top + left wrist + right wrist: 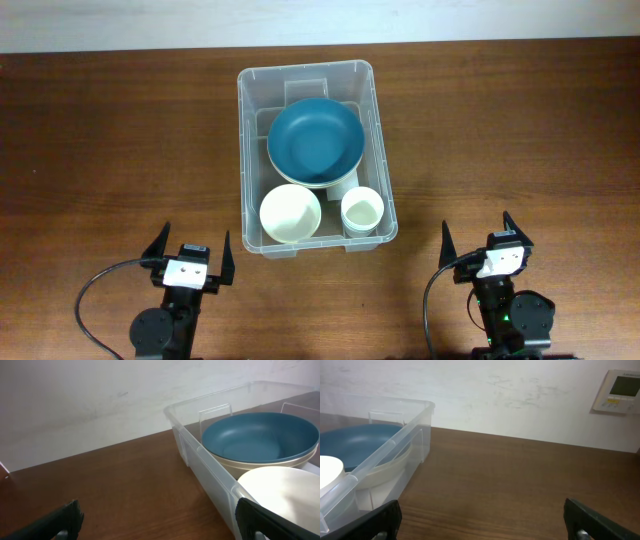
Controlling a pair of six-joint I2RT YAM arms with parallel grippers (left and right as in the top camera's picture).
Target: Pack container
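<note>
Overhead | left fingers (160, 245) wide, empty | right fingers (447, 245) wide, empty | container (241, 150) sat ahead, between both, apart from them | risk: a low reach could clip its near rim and shove it across the desk (100, 150)

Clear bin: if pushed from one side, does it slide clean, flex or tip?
Probably slides, not tips: the container is low, wide and flat on the smooth table. Its thin clear walls likely flex under a one-sided push. The blue bowl, front cream bowl and white cup sit loose inside, so they may shift and add weight.
</note>
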